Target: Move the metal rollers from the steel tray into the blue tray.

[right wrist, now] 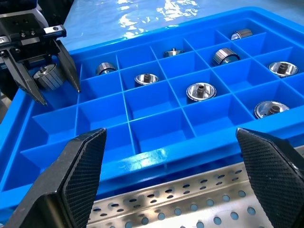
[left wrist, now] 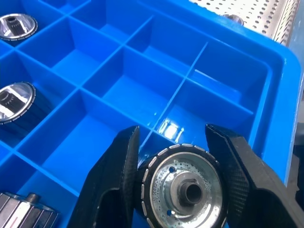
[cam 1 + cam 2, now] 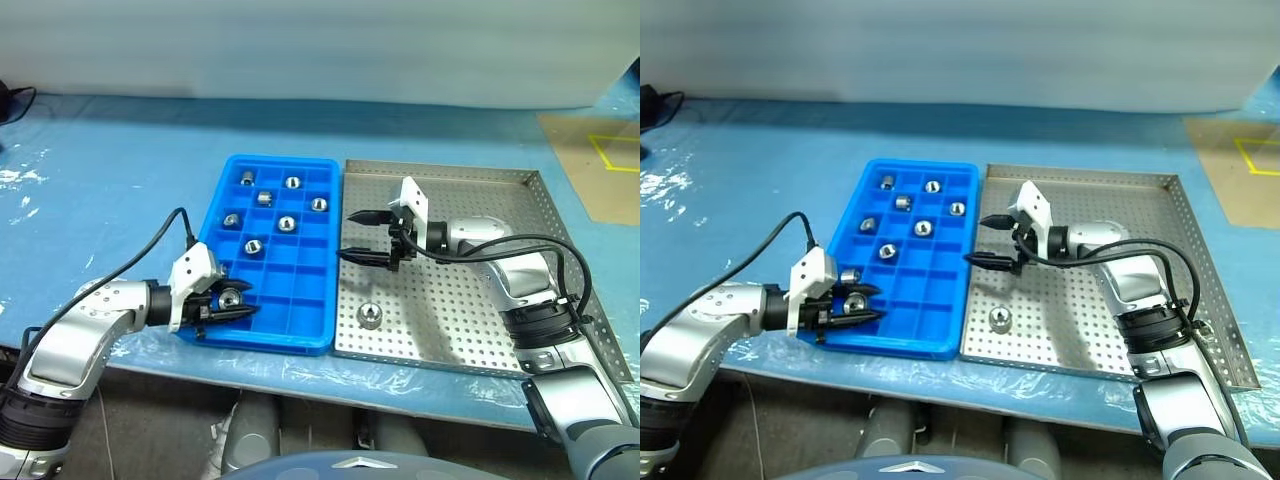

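The blue tray [image 3: 280, 162] lies left of the steel tray [image 3: 500, 310], their long sides touching. Several metal rollers [image 3: 286, 223] sit in the blue tray's far compartments. One roller [image 3: 370, 316] rests on the steel tray's perforated floor near its front left. My left gripper [image 3: 245, 302] hangs over the blue tray's near-left corner, shut on a flanged roller [image 2: 184, 187] between both fingers [image 2: 116, 175]. My right gripper [image 3: 348, 234] hovers open above the steel tray's left edge, pointing toward the blue tray, nothing between its fingers [image 1: 80, 171].
Both trays sit on a blue sheet [image 3: 110, 190] covering the table, close to its front edge [image 3: 420, 385]. A brown board [image 3: 600, 170] with yellow tape lies at the far right. Black cables [image 3: 165, 235] loop from each wrist.
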Robot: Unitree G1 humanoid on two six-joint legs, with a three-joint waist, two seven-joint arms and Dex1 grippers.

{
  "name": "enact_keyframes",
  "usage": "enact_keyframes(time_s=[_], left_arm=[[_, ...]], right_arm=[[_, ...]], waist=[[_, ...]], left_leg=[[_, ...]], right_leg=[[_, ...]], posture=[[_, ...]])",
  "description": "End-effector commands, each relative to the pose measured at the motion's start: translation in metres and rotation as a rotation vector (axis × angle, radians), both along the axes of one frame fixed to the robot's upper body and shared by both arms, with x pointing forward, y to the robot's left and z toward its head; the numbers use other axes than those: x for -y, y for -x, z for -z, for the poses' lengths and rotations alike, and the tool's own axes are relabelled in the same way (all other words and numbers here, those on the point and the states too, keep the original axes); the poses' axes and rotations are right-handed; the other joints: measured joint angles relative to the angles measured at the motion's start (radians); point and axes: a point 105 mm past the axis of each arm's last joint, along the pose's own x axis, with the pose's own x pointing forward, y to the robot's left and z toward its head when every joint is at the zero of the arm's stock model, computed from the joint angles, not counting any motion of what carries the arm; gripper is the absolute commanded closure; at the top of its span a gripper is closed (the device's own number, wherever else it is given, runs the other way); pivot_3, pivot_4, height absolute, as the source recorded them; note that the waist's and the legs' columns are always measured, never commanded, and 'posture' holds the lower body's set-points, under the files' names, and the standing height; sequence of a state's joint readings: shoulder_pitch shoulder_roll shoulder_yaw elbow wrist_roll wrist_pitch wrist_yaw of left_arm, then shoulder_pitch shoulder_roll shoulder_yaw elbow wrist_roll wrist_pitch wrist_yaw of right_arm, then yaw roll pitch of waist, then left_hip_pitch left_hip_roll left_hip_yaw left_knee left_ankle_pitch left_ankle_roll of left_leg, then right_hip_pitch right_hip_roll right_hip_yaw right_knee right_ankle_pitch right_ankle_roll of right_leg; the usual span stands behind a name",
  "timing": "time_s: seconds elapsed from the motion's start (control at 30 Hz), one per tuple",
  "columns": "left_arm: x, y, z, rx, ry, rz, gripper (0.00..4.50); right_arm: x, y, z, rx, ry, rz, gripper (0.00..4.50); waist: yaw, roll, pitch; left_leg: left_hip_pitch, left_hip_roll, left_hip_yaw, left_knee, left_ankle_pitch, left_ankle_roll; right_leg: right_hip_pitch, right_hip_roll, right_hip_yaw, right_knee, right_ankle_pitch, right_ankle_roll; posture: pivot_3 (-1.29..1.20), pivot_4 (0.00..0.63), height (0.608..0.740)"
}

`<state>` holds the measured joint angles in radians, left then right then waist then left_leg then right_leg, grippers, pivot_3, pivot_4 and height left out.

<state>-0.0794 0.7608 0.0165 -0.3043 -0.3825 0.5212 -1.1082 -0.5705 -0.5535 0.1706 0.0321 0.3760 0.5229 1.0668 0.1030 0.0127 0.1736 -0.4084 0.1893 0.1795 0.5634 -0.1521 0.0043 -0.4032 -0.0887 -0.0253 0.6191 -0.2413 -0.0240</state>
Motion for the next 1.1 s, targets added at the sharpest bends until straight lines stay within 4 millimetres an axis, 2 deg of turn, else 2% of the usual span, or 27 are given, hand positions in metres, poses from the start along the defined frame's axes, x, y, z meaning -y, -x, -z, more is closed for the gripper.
enact_keyframes(time_s=[0.03, 0.1, 0.13, 0.27, 0.37, 0.43, 0.67, 0.77, 0.83, 0.9, 1.1], left_arm=[[0.003, 0.0, -0.001, 0.038, -0.045, 0.044, 2.61], [0.004, 0.001, 0.001, 0.036, -0.058, 0.061, 2.61], [0.002, 0.0, 0.002, 0.034, -0.064, 0.059, 1.88], [-0.006, -0.005, 0.012, 0.043, -0.119, 0.051, 0.61], [-0.004, -0.011, 0.003, 0.074, -0.086, 0.044, 0.61], [0.002, -0.021, -0.009, 0.128, -0.052, 0.038, 0.61], [0.043, -0.029, -0.066, 0.223, 0.122, 0.187, 0.61], [0.067, -0.027, -0.084, 0.222, 0.173, 0.304, 0.61], [0.076, -0.026, -0.079, 0.199, 0.161, 0.365, 0.61], [0.079, -0.025, -0.069, 0.179, 0.132, 0.399, 0.61], [0.082, -0.023, -0.059, 0.133, 0.118, 0.463, 0.61]], right_arm=[[0.0, 0.0, -0.008, 0.038, -0.011, -0.006, 0.0], [0.002, 0.0, -0.007, 0.041, -0.004, 0.001, 0.0], [0.003, 0.0, -0.007, 0.042, -0.004, 0.003, 0.0], [0.005, -0.001, -0.007, 0.041, -0.004, 0.014, 0.0], [0.005, 0.001, -0.006, 0.039, -0.006, 0.014, 0.0], [0.006, 0.001, -0.006, 0.039, -0.009, 0.019, 0.0], [0.021, 0.008, -0.01, 0.03, 0.006, 0.047, 0.0], [0.033, 0.03, 0.0, -0.034, 0.039, 0.044, 0.0], [0.035, 0.052, 0.012, -0.098, 0.067, 0.019, 0.0], [0.036, 0.066, 0.02, -0.133, 0.087, 0.009, 0.0], [0.037, 0.067, 0.032, -0.157, 0.075, 0.084, 0.0]], waist=[[0.0, 0.0, 0.0], [0.001, 0.0, 0.0], [0.001, 0.0, 0.0], [-0.001, 0.0, 0.0], [-0.004, -0.001, 0.0], [-0.003, -0.001, 0.0], [0.002, -0.001, 0.0], [0.001, -0.001, 0.0], [-0.003, -0.001, -0.001], [-0.015, -0.001, -0.001], [-0.06, -0.001, -0.001]], left_leg=[[0.0, 0.0, 0.0, 0.0, 0.0, 0.0], [0.0, 0.0, 0.0, 0.0, 0.0, 0.0], [0.0, 0.0, 0.0, 0.0, 0.0, 0.0], [0.001, 0.0, 0.0, 0.0, 0.001, -0.001], [0.002, 0.0, 0.0, -0.001, 0.001, -0.001], [0.002, 0.001, 0.0, -0.001, 0.001, -0.001], [0.002, 0.0, 0.0, 0.001, 0.002, -0.003], [0.003, 0.0, 0.0, 0.001, 0.002, -0.003], [0.003, 0.0, 0.0, 0.0, 0.002, -0.003], [0.003, 0.0, 0.0, 0.0, 0.002, -0.003], [0.005, 0.002, 0.001, 0.0, 0.002, -0.003]], right_leg=[[0.0, 0.0, 0.0, 0.0, 0.0, 0.0], [0.0, 0.0, 0.0, 0.0, 0.0, 0.0], [0.0, 0.0, 0.0, 0.0, 0.0, 0.0], [0.0, 0.0, 0.0, 0.001, 0.0, 0.0], [0.0, 0.001, 0.001, 0.001, -0.001, -0.001], [0.0, 0.001, 0.0, 0.002, -0.001, -0.001], [0.001, 0.0, 0.0, 0.005, -0.001, -0.002], [0.001, 0.0, 0.001, 0.005, -0.001, -0.002], [0.002, 0.001, 0.0, 0.004, -0.001, -0.002], [0.002, 0.001, 0.001, 0.003, -0.001, -0.002], [0.001, 0.003, 0.003, 0.005, -0.001, -0.002]], posture=[[0.14, 0.15, 0.74], [0.14, 0.15, 0.74], [0.13, 0.15, 0.74], [0.13, 0.15, 0.74], [0.12, 0.15, 0.74], [0.11, 0.15, 0.74], [0.05, 0.15, 0.74], [-0.03, 0.15, 0.74], [-0.07, 0.15, 0.74], [-0.1, 0.15, 0.74], [-0.14, 0.15, 0.74]])
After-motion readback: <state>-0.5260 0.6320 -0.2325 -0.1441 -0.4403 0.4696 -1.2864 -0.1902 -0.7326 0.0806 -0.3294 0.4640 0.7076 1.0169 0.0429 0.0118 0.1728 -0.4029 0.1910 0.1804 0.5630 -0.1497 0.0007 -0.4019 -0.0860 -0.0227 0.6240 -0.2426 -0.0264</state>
